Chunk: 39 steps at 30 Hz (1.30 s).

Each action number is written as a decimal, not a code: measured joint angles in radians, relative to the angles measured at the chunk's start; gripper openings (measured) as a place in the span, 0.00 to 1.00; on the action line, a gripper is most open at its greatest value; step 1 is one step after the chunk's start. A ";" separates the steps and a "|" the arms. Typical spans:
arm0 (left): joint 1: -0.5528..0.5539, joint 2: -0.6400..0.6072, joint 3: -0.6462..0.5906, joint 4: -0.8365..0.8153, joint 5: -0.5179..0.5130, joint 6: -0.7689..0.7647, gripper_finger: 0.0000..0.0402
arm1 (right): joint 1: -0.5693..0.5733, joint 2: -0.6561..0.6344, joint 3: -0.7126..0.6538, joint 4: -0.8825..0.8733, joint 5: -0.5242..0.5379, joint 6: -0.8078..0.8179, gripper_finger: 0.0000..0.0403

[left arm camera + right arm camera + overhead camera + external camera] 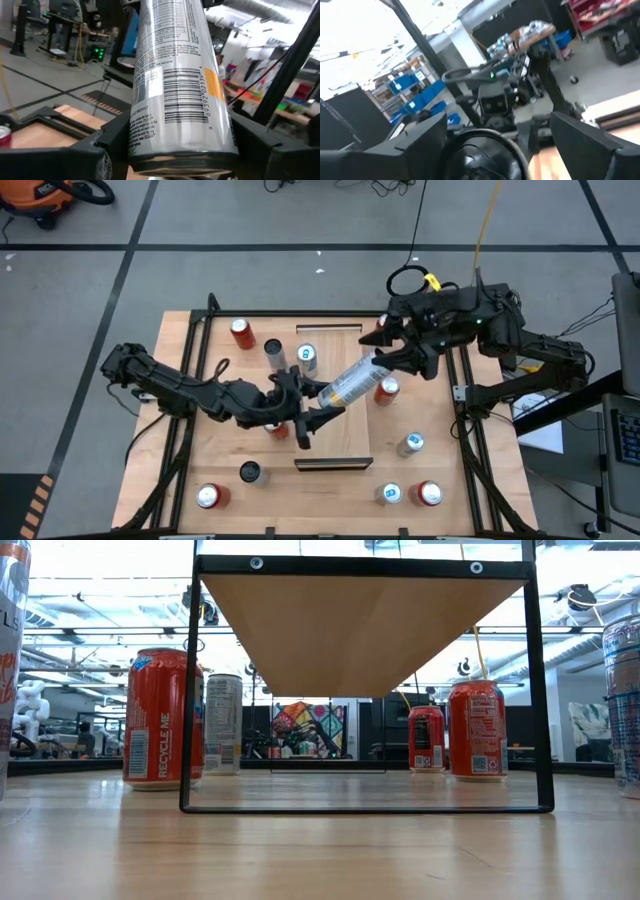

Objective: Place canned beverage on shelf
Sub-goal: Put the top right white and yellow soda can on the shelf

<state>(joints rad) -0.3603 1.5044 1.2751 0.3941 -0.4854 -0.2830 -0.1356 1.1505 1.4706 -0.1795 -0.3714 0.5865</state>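
The tall silver can (352, 381) lies tilted between both arms; left fingers (100, 150) clamp its base, open right fingers (425, 135) surround its top, seemingly a handover above the shelf (333, 398).

Grey floor (300, 220) crossed by dark tape lines, an orange vacuum (45, 198) at one corner.

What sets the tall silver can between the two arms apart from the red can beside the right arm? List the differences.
The tall silver can is slim, long and silver; the red can is short and red. The silver can lies tilted in the air, held by the left tool only; the red can stands upright on the tabletop, untouched. Both are beverage cans.
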 joint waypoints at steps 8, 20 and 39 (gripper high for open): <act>-0.003 -0.002 0.002 0.135 0.074 -0.032 0.63 | -0.074 -0.013 0.002 0.048 0.006 -0.003 0.81; 0.035 -0.002 0.003 0.307 0.237 -0.166 0.63 | -0.131 -0.045 0.002 0.136 -0.159 0.004 0.81; 0.186 -0.002 0.001 0.481 0.542 -0.436 0.63 | -0.061 0.049 0.004 0.464 -0.169 0.083 0.90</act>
<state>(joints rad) -0.1747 1.5028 1.2762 0.8746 0.0570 -0.7195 -0.1969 1.1995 1.4750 0.2842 -0.5399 0.6697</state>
